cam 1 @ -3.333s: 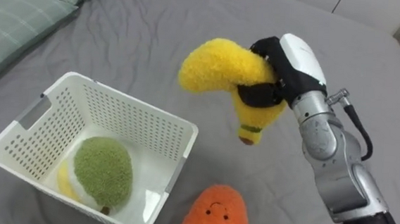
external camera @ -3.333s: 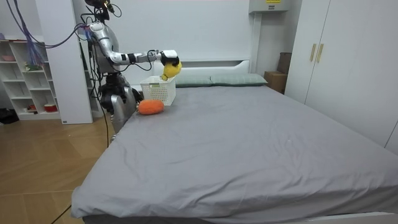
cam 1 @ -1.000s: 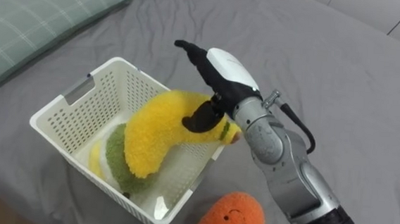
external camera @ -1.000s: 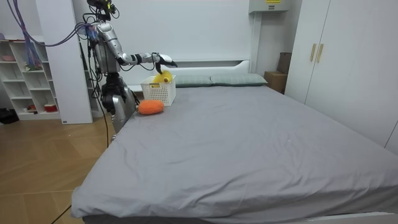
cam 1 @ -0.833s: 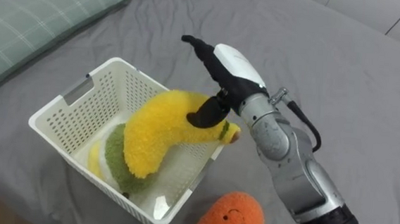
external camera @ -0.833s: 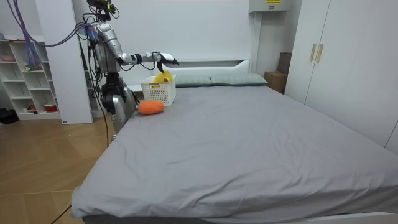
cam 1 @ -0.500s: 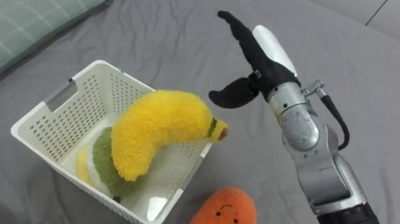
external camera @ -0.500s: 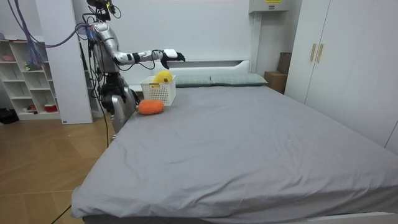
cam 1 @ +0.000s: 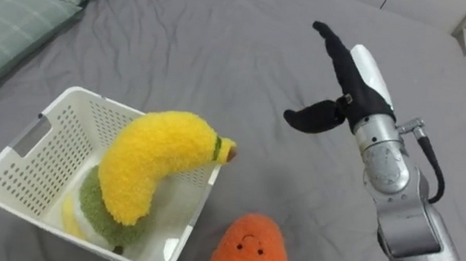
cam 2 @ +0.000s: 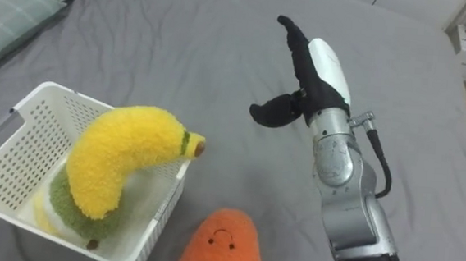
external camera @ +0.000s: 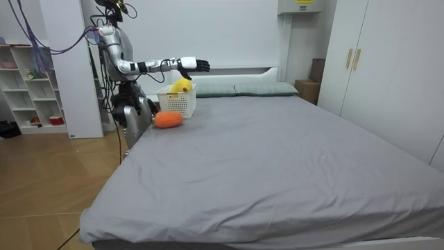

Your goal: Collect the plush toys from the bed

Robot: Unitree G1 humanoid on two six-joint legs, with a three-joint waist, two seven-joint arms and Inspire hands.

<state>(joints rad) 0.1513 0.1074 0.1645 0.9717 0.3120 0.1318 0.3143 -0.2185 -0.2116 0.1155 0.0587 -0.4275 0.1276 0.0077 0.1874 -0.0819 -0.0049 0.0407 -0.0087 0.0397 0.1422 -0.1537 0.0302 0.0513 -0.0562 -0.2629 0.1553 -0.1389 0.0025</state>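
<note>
On the grey bed, the orange plush toy lies just beside the white basket, near and left of the right hand, which hangs spread and empty.

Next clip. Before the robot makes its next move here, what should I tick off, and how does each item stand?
1. Right hand empty: ok, fingers straight, over the bed, apart from the toys.
2. Yellow banana toy in the white basket: ok, though its tip overhangs the rim.
3. All toys collected: not ok, the orange toy lies on the bed beside the basket.
4. Room in the basket for it: cannot tell; the banana and the green toy fill much of it.
</note>
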